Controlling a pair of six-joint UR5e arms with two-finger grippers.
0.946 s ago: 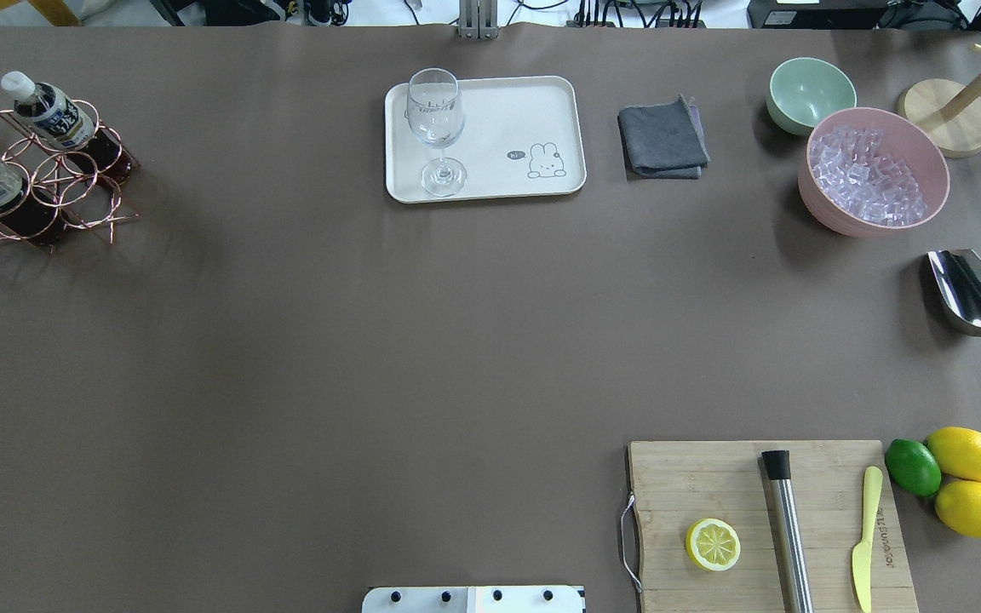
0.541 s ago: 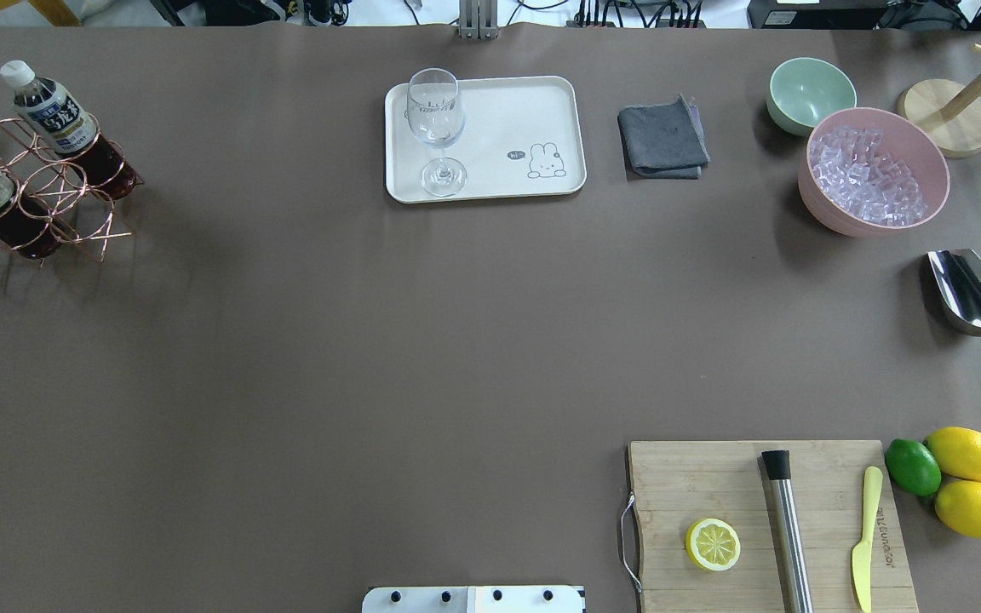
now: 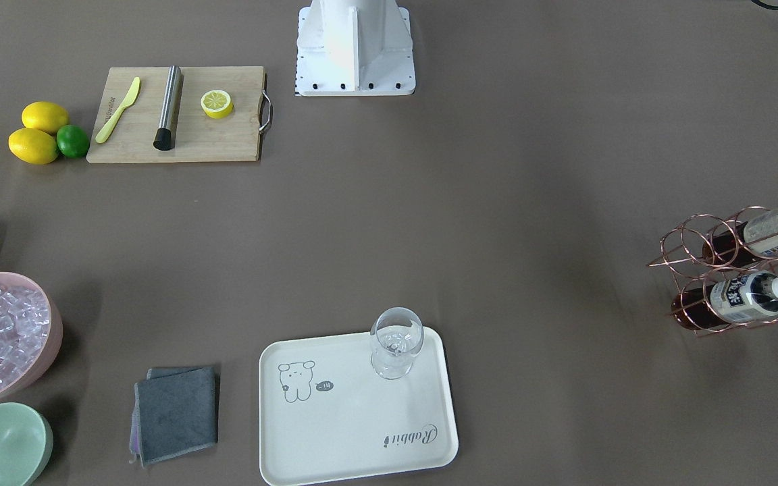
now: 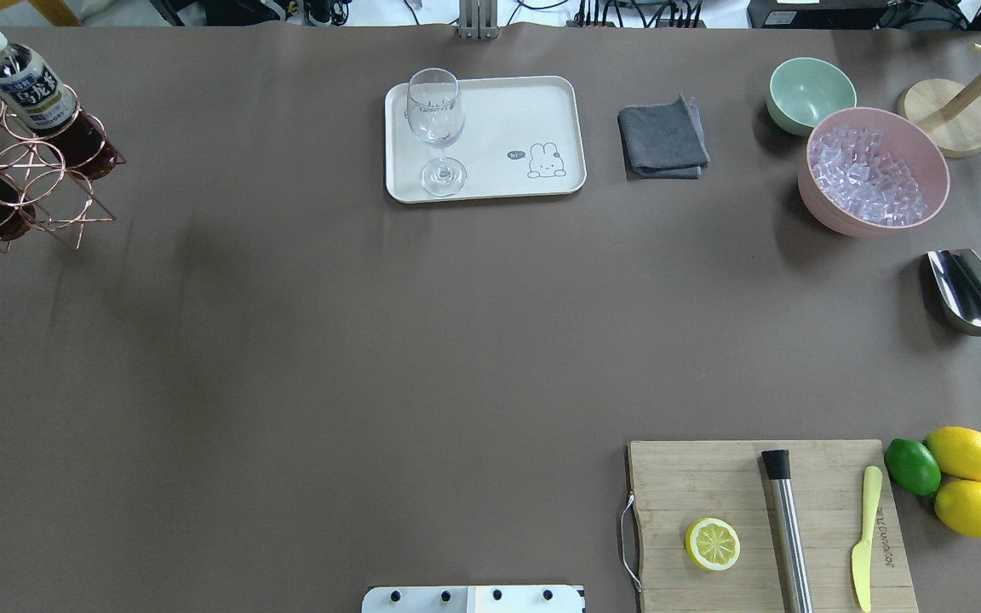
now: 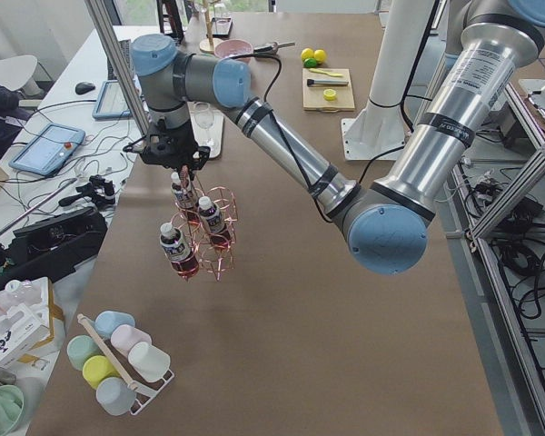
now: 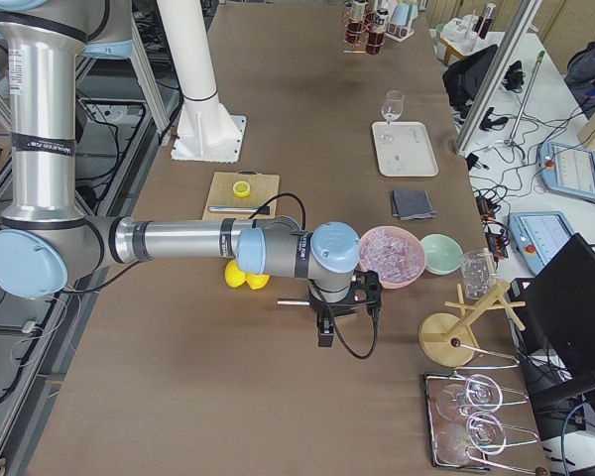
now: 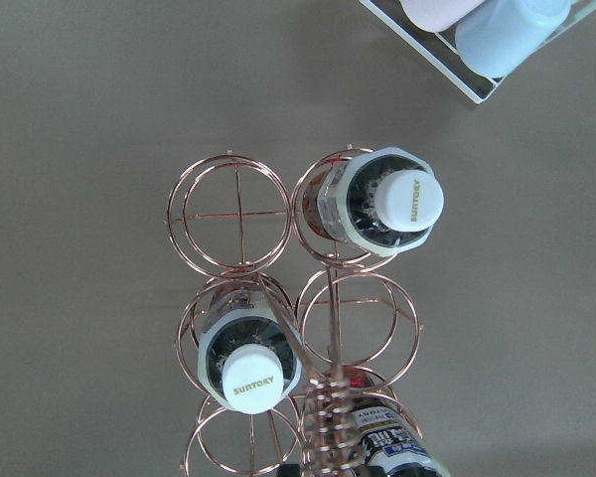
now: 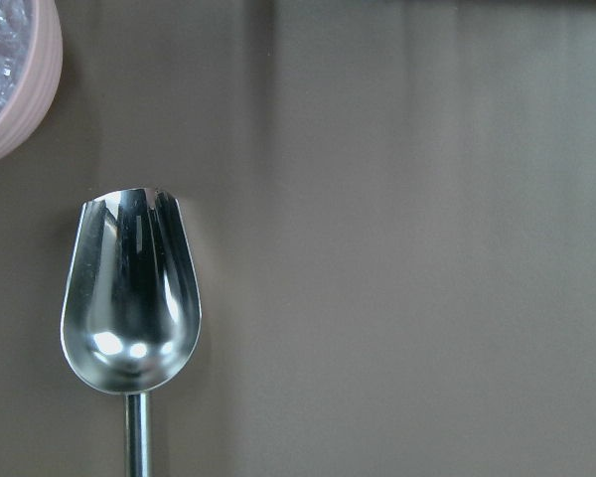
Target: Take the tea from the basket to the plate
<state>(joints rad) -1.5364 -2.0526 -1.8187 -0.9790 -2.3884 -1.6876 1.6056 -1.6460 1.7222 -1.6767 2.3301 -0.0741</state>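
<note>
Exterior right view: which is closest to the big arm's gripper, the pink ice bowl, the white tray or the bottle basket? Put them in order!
Starting from the right gripper:
1. The pink ice bowl, right next to it.
2. The white tray, farther along the table.
3. The basket, at the table's far end.

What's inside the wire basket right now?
The basket holds three teas. The first tea and second tea show white caps. The third tea is half hidden behind the handle and cut by the frame edge. The other three rings look empty.
</note>
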